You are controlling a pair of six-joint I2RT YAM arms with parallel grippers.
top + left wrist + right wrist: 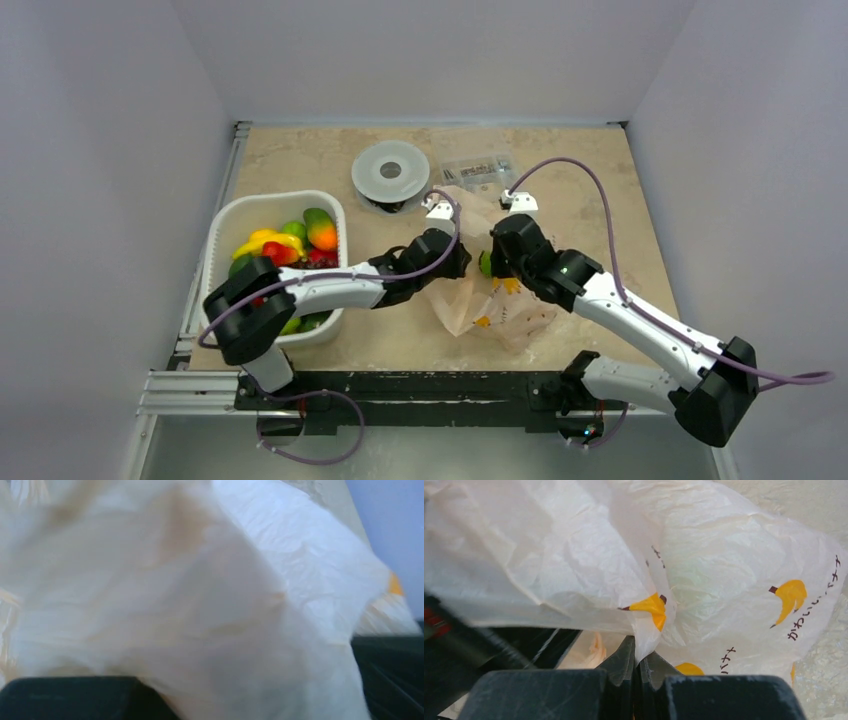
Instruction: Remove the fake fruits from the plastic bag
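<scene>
The plastic bag lies crumpled at mid-table, pale peach with yellow-orange marks. My left gripper is at the bag's left upper edge. In the left wrist view the bag's film fills the frame and hides the jaws, and only parts of the two dark fingers show. My right gripper is shut on a fold of the bag and sits at its upper right edge. A small green fruit shows between the two grippers. More fake fruits, including the mango, lie in the white basket.
A round white disc and a clear box of small parts stand at the back of the table. The black rail runs along the near edge. White walls close in the sides.
</scene>
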